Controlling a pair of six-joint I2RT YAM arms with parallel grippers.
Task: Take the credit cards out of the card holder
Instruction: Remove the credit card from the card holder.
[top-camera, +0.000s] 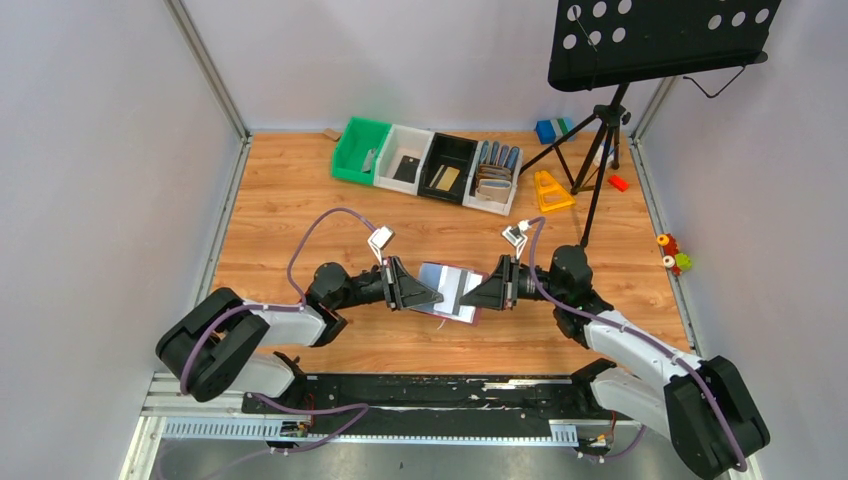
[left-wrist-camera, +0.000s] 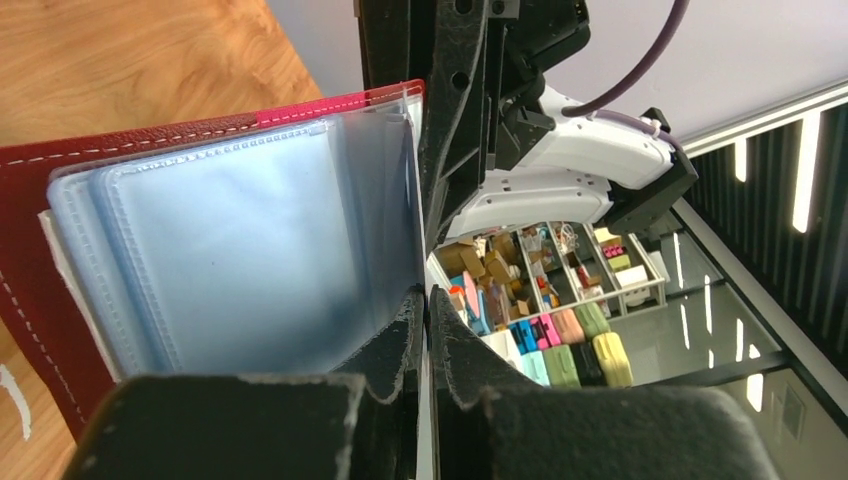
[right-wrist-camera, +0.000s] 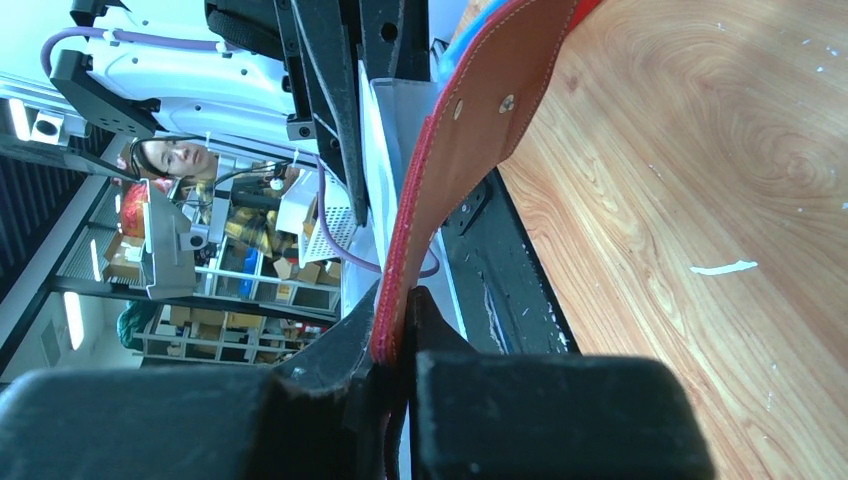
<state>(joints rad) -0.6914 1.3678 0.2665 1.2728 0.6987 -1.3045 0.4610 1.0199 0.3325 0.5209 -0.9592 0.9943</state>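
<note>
I hold the holder (top-camera: 448, 289) open between my two arms over the middle of the desk (top-camera: 300, 200). My left end effector (top-camera: 431, 296) is pressed together on its 9 o'clock edge, where the clear sleeves (left-wrist-camera: 250, 250) end. My right end effector (top-camera: 471, 297) pinches the red flap (right-wrist-camera: 470, 130) at 3 o'clock.

A black card (top-camera: 406, 166) and a gold card (top-camera: 446, 178) lie in bins at 12 o'clock. I cannot tell whether a card is inside the sleeves.

The risk I see is tension. If my arms pull apart, the thin plastic could tear or the flap could slip free. With both end effectors occupied, letting go on either side may let the holder fold shut.
</note>
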